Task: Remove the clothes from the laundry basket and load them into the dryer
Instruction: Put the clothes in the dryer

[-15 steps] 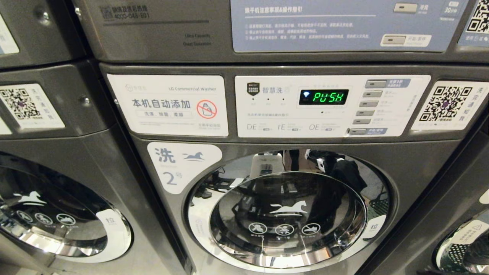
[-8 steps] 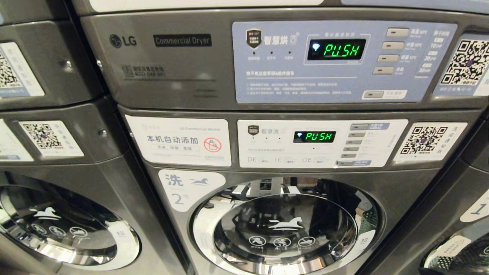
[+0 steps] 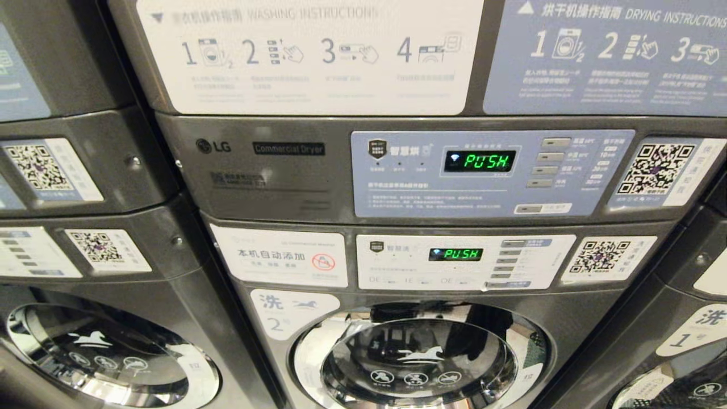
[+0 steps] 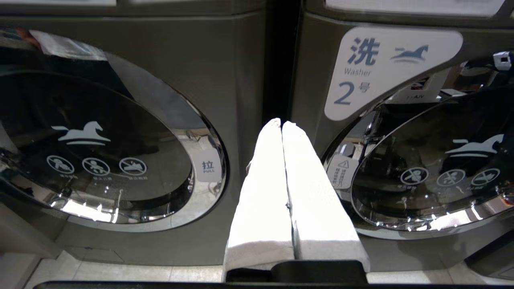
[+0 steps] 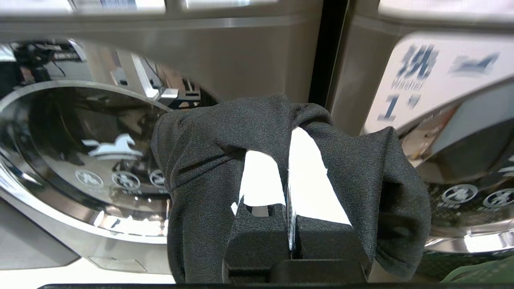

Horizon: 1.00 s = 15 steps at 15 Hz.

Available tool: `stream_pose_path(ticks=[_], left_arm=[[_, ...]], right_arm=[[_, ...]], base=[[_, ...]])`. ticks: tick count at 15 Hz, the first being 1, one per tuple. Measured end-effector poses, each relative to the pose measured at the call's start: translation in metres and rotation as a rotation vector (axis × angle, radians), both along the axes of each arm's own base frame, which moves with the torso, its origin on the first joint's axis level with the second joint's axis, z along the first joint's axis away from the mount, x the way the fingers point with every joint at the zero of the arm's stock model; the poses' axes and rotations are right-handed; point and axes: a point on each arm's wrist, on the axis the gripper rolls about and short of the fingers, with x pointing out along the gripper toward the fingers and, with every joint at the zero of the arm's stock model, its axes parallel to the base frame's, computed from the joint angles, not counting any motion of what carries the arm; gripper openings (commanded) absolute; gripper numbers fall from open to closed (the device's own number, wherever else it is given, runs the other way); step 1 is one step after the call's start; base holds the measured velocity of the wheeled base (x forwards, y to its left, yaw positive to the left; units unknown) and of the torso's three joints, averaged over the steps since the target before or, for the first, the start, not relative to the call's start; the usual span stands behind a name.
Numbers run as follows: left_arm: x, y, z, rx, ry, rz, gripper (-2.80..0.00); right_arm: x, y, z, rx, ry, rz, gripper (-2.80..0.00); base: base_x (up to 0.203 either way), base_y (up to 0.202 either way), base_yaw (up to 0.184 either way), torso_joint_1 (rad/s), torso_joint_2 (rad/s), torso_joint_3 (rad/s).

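Right tool (image 5: 287,160): pads together, clamped on a dark grey garment (image 5: 209,160); the cloth drapes over both fingers and hangs down on each side.
Left tool (image 4: 283,160): white pads pressed together, nothing between them; it points at the gap between two machines.
Garment location: in the right tool only, level with the lower row of round washer doors (image 5: 92,160). Laundry basket is not in view.
Dryer: the head view shows the panel marked Commercial Dryer (image 3: 288,149) above the washer numbered 2 (image 3: 420,358). The dryer's drum door is above the frame, so I cannot tell if it is open.
Handling, judged: the garment looks light, soft and limp, not fragile. It will sag and swing, and loose folds may snag. The hold is at a bunched fold near the middle, which looks secure enough.
Edges: the chrome door rims stick out from flat steel fronts. Dark seams run between neighbouring machines.
Open room, judged: there is free space in front of the machine faces. The load must go higher than the washer doors, with the trailing cloth kept off the door rim.
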Motion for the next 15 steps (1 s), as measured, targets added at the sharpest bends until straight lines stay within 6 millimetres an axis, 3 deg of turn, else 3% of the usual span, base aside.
stream_pose_path(ticks=[8,15], left_arm=[[0.0,0.0,0.0,0.0,0.0,0.0,-2.8],[0.0,0.0,0.0,0.001,0.0,0.0,-2.8]], right_arm=[[0.0,0.0,0.0,0.001,0.0,0.0,-2.8],[0.0,0.0,0.0,0.001,0.0,0.0,-2.8]], base=[[0.0,0.0,0.0,0.246,-0.58,-0.337],[0.0,0.0,0.0,0.177,-0.39,-0.215]])
